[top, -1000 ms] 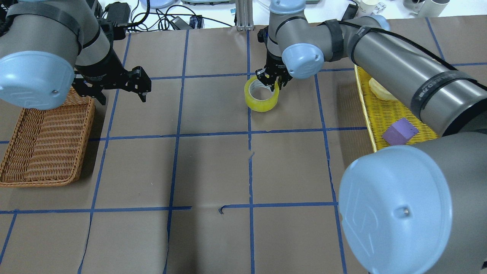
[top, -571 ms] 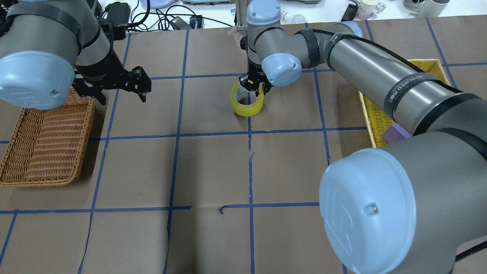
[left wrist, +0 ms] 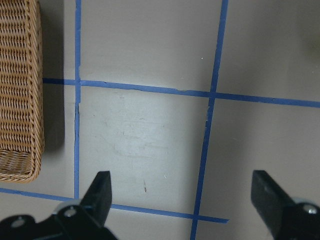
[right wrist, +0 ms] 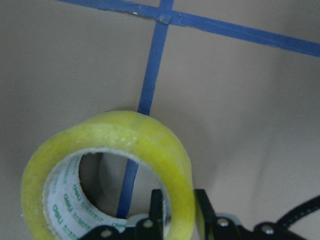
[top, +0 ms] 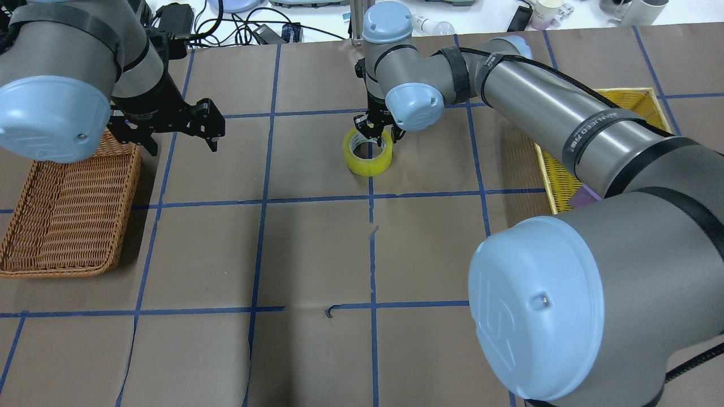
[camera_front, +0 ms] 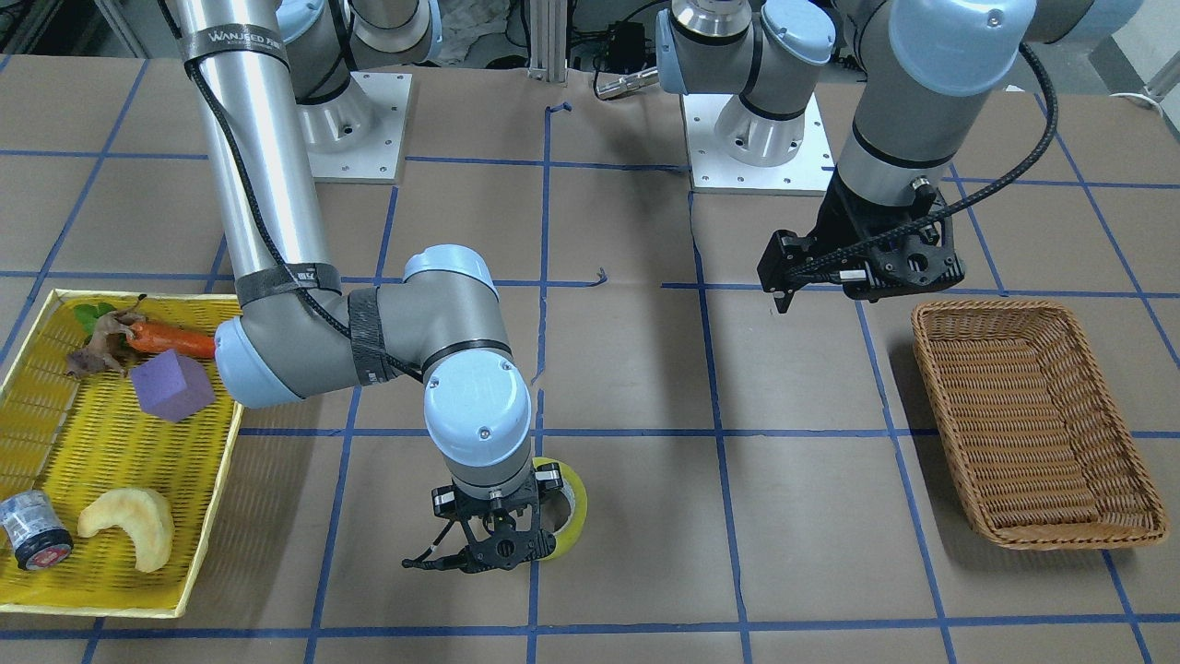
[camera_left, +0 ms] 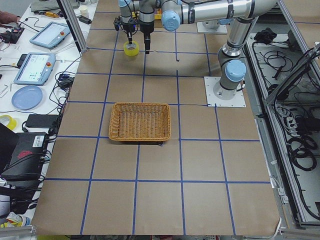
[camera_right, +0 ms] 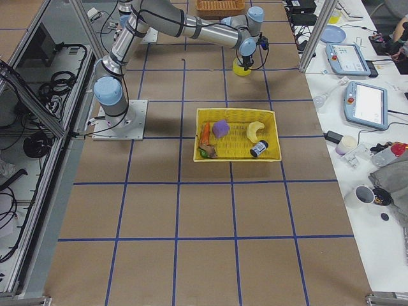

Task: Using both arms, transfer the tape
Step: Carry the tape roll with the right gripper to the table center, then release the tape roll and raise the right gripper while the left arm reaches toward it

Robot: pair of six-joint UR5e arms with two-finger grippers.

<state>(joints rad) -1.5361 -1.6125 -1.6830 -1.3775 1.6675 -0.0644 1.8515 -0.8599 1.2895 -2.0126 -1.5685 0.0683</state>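
The yellow tape roll (top: 367,157) stands over a blue grid line near the table's middle, also in the front view (camera_front: 572,516) and the right wrist view (right wrist: 125,135). My right gripper (top: 374,133) is opening around the roll's wall, one finger inside the core and one outside (right wrist: 180,202). I cannot tell whether the roll touches the table. My left gripper (top: 208,125) is open and empty, hovering over bare table beside the wicker basket (top: 68,209), well left of the tape. Its fingers (left wrist: 100,192) stand wide apart.
The wicker basket (camera_front: 1032,415) lies on the robot's left side. A yellow tray (camera_front: 55,443) on its right side holds a purple cube (camera_front: 171,385), a carrot, a banana-like piece and a small dark cylinder (camera_front: 32,530). Cables and devices lie beyond the far edge.
My right arm has carried the tape leftward onto the centre grid line and a little nearer. The left arm has not moved.
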